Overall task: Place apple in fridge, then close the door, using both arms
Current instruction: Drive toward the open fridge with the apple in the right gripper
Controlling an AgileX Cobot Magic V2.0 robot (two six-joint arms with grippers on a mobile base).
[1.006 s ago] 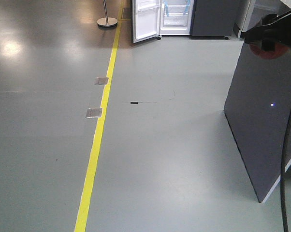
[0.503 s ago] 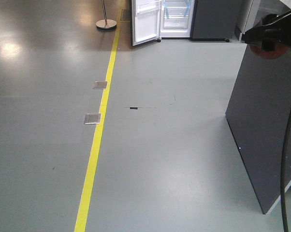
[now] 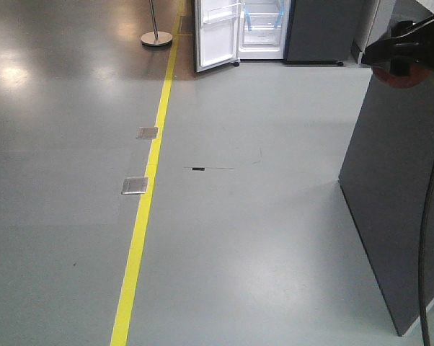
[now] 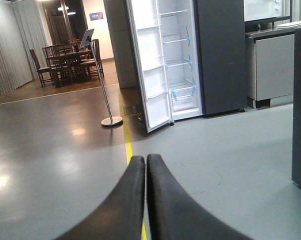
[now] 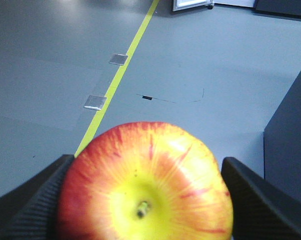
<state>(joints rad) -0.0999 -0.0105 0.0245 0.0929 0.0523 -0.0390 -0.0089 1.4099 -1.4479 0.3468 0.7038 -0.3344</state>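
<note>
The red and yellow apple [image 5: 145, 185] fills the right wrist view, stem towards the camera. My right gripper [image 5: 146, 159] is shut on it, one black finger on each side. From the front view the same gripper [image 3: 408, 43] shows at the top right with the apple [image 3: 399, 76] red beneath it. The dark grey fridge [image 4: 218, 55] stands far ahead, white inside, with blue tape on its shelves. Its door [image 4: 149, 75] hangs wide open to the left; the fridge [image 3: 264, 29] also shows at the front view's top edge. My left gripper [image 4: 145, 160] is shut and empty, pointing towards the fridge.
A yellow floor line [image 3: 148, 187] runs towards the fridge, with two metal floor plates [image 3: 135, 185] beside it. A tall dark panel [image 3: 397, 194] stands close on the right. A stanchion post [image 4: 110, 120] stands left of the door. Chairs and tables [image 4: 65, 55] are far left.
The floor plates and the black floor mark have slid down the front view and the dark panel has shifted right, so the base has rolled forward. The right gripper still holds the apple.
</note>
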